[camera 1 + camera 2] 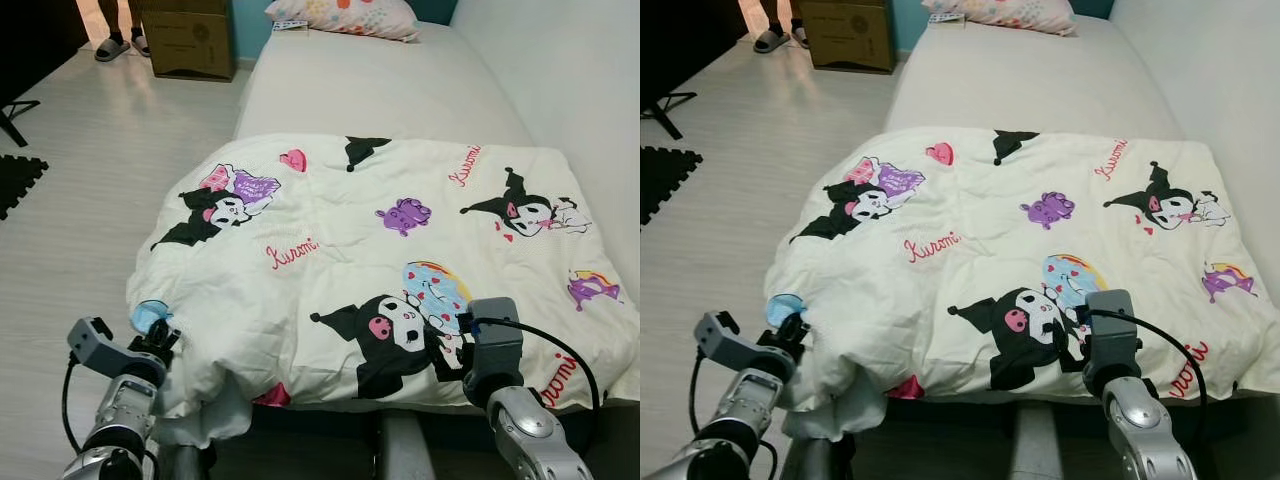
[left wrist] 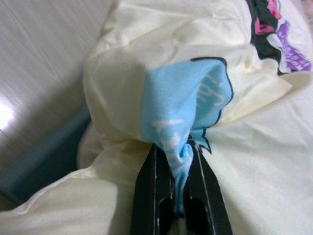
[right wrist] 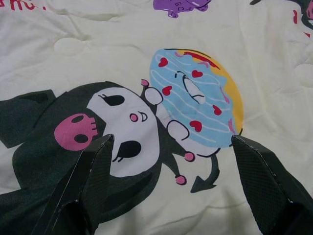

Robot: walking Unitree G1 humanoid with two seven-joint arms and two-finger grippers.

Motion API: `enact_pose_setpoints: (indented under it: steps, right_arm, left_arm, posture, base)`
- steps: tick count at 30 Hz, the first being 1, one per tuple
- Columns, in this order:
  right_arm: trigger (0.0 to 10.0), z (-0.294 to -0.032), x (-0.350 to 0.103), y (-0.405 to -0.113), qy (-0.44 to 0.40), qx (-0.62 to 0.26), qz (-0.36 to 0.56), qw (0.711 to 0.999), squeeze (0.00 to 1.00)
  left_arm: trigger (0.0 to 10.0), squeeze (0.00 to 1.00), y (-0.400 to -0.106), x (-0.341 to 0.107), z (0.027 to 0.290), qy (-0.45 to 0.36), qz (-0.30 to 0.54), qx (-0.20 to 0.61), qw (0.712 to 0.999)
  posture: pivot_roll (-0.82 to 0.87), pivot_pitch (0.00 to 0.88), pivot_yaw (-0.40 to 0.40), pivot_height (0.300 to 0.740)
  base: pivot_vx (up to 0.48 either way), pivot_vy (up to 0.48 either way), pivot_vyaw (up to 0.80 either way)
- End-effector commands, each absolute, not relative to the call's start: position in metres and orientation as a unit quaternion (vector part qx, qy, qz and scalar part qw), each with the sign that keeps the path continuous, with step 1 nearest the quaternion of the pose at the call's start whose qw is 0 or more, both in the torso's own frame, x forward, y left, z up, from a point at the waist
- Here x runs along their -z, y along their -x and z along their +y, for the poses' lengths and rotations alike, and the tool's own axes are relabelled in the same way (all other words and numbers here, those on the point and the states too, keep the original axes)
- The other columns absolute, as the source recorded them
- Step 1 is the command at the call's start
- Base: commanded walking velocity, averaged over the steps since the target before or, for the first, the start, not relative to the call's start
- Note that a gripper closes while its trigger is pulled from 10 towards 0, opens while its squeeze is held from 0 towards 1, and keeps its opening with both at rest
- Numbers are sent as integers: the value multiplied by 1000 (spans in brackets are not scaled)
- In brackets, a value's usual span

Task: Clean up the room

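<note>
a cream quilt [image 1: 390, 270] printed with black cartoon characters, pink hearts and red script lies spread over the near half of a bed [image 1: 380, 85], its near edge hanging over the foot of the bed and its near left corner bunched and drooping toward the floor. the left gripper [image 2: 178, 196] sits at that bunched corner, its two black fingers [image 2: 149, 196] pinched together on a fold of the quilt's blue-printed patch. the right gripper [image 3: 168, 183] hovers just above the quilt's near edge, over the big black character with the pink skull and the blue heart-dotted doughnut; its fingers [image 3: 90, 181] are spread wide apart, holding nothing. beyond the quilt the mattress is bare and pale, with a patterned pillow [image 1: 345, 17] at the far end against a teal wall. a white wall [image 1: 560, 70] runs along the bed's right side. to the left is light wood-look flooring [image 1: 90, 160], a dark foam mat [image 1: 18, 180] at the left edge, and a cardboard box [image 1: 190, 40] near the head of the bed, its contents not visible. a person's feet in slippers [image 1: 122, 45] stand beside the box.
</note>
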State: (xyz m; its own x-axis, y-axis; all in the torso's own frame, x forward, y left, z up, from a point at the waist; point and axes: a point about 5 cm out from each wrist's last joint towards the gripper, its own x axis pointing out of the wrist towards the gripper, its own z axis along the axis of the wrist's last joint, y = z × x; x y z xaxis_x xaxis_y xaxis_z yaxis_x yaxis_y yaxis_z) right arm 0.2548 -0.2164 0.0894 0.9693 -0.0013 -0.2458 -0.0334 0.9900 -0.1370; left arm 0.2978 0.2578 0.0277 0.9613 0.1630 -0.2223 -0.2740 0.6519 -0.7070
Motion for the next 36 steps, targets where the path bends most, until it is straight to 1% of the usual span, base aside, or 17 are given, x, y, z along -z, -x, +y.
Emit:
enact_pose_setpoints:
  steps: [1, 5, 14, 16, 17, 18, 21, 22, 24, 25, 28, 29, 30, 31, 32, 33, 36]
  right_arm:
    - [10000, -221, -85, -251, 73, 2, 131, 989, 0]
    - [10000, -219, -84, -250, 73, 1, 134, 988, 0]
    - [10000, -218, -79, -249, 76, -2, 144, 987, 0]
    - [10000, -215, -77, -248, 78, -5, 147, 986, 0]
    - [10000, -215, -77, -248, 79, -6, 148, 986, 0]
    - [10000, -214, -77, -248, 79, -6, 148, 986, 0]
    - [10000, -215, -77, -248, 79, -5, 149, 986, 0]
    - [10000, -216, -77, -248, 80, -3, 149, 986, 0]
    - [10000, -216, -77, -248, 80, -3, 149, 986, 0]
    - [10000, -219, -78, -249, 81, -1, 149, 986, 0]
    - [10000, -219, -78, -249, 81, -1, 149, 986, 0]
    - [10000, -221, -78, -250, 83, 1, 149, 985, 0]
    - [10000, -221, -78, -250, 83, 1, 149, 985, 0]
    - [10000, -222, -78, -251, 84, 2, 149, 985, 0]
    - [10000, -222, -78, -251, 84, 2, 149, 985, 0]
    - [10000, -223, -77, -253, 82, 1, 150, 985, 0]
    - [10000, -223, -76, -255, 77, 0, 151, 986, 0]
  left_arm:
    - [0, 0, -291, -25, 270, 364, 81, -143, 917]
    - [0, 0, -291, -40, 294, 260, 75, -173, 947]
    - [0, 0, -305, -65, 302, 178, 49, -160, 970]
    - [4078, 0, -310, -67, 294, 159, 52, -142, 976]
    - [4078, 0, -311, -66, 291, 152, 55, -137, 977]
    - [9843, 0, -311, -64, 288, 144, 64, -131, 979]
    - [10000, 0, -308, -57, 284, 127, 85, -127, 980]
    - [10000, 553, -304, -49, 282, 103, 109, -125, 981]
    - [10000, 553, -304, -49, 282, 103, 109, -125, 981]
    - [10000, 1000, -295, -37, 281, 78, 145, -129, 978]
    - [10000, 1000, -295, -37, 281, 78, 145, -129, 978]
    - [10000, 1000, -283, -22, 283, 42, 190, -137, 971]
    - [10000, 1000, -283, -22, 283, 42, 190, -137, 971]
    - [10000, 1000, -266, -7, 289, 8, 236, -154, 959]
    - [10000, 1000, -266, -7, 289, 8, 236, -154, 959]
    - [10000, 1000, -246, 7, 299, -40, 283, -172, 943]
    - [10000, 1000, -228, 16, 308, -78, 317, -192, 926]
  posture:
    - [-59, 207, -77, 522]
    - [-56, 210, -78, 522]
    - [-47, 216, -75, 522]
    - [-48, 219, -70, 522]
    - [-48, 219, -70, 522]
    - [-50, 216, -68, 522]
    - [-50, 212, -66, 522]
    - [-50, 212, -66, 522]
    - [-50, 212, -66, 522]
    - [-48, 200, -62, 522]
    - [-48, 200, -62, 522]
    - [-46, 194, -61, 522]
    - [-46, 194, -61, 522]
    - [-43, 182, -62, 522]
    - [-43, 182, -62, 522]
    - [-38, 170, -65, 522]
    - [-38, 170, -65, 522]
  base:
    - [0, 0, 0]
    - [0, 0, 0]
    - [0, 0, 0]
    - [0, 0, 0]
    - [0, 0, 0]
    - [0, 0, 0]
    - [0, 0, 0]
    - [0, 0, 0]
    - [0, 0, 0]
    - [0, 0, 0]
    - [0, 0, 0]
    - [0, 0, 0]
    - [0, 0, 0]
    - [0, 0, 0]
    - [0, 0, 0]
    - [0, 0, 0]
    - [0, 0, 0]
